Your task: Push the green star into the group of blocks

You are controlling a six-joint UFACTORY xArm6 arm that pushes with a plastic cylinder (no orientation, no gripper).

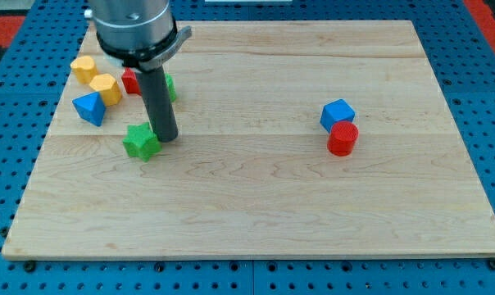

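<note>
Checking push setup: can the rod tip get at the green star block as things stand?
Probably yes. My tip sits right beside the green star block, on its right in the view, with nothing between them on the wooden board.

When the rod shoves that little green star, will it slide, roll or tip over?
Probably slide: the green star sits low and flat on the smooth wooden board. It likely won't roll, having points rather than a round side. It may spin, since my tip meets it at its right edge, off-centre.

- My arm enters from the view's top left, its grey cylindrical housing cut off by the frame.
- The dark rod hangs straight down.
- My tip [167,136] rests on the board.
</note>
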